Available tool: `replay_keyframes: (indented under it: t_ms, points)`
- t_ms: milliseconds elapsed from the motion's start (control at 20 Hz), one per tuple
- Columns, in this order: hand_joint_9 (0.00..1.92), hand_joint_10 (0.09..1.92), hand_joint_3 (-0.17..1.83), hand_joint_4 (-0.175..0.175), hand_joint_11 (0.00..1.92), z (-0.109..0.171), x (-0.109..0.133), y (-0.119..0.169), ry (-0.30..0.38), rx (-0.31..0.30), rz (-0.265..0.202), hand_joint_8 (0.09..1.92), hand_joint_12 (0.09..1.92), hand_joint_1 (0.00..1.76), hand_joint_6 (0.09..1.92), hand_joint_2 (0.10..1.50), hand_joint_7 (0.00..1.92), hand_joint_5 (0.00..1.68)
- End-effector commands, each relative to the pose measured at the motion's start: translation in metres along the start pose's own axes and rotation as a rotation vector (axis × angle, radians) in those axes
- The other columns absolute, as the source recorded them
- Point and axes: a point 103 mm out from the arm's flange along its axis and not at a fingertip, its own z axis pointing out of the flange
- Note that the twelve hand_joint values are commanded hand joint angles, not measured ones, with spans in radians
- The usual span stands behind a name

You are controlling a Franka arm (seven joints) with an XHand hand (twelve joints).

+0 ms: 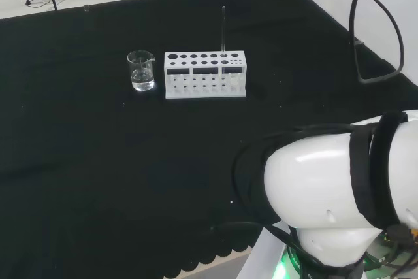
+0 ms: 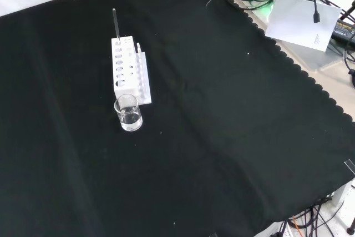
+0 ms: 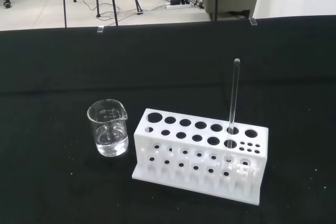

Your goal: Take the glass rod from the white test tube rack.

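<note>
Black cloth covers the table (image 1: 98, 181). In the head view the white test tube rack (image 1: 205, 74) stands toward the far side, a clear beaker (image 1: 141, 70) with a little liquid just beside it on the left. The glass rod (image 1: 223, 31) stands upright in a back-row hole near the rack's right end. How the hand is set, I cannot tell.
</note>
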Motion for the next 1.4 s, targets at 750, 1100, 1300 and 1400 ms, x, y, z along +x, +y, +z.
replay_keyframes:
  t_ms: [750, 1100, 1300, 1400]
  points:
    - [0.00, 0.68, 0.66, -0.126, 0.00, 0.000, -0.006, 0.024, 0.006, -0.005, 0.020, 0.52, 0.99, 0.84, 0.09, 0.72, 0.00, 0.05]
    - [0.00, 0.80, 0.66, -0.126, 0.00, 0.003, -0.027, 0.081, -0.008, -0.018, 0.010, 0.70, 1.12, 0.82, 0.09, 0.73, 0.00, 0.07]
    - [0.01, 0.86, 0.67, -0.126, 0.00, 0.015, -0.038, 0.101, -0.013, -0.013, -0.002, 0.77, 1.18, 0.80, 0.09, 0.74, 0.00, 0.08]
    - [0.02, 0.87, 0.67, -0.126, 0.00, 0.024, -0.043, 0.115, -0.016, 0.007, 0.009, 0.79, 1.19, 0.78, 0.09, 0.75, 0.01, 0.08]
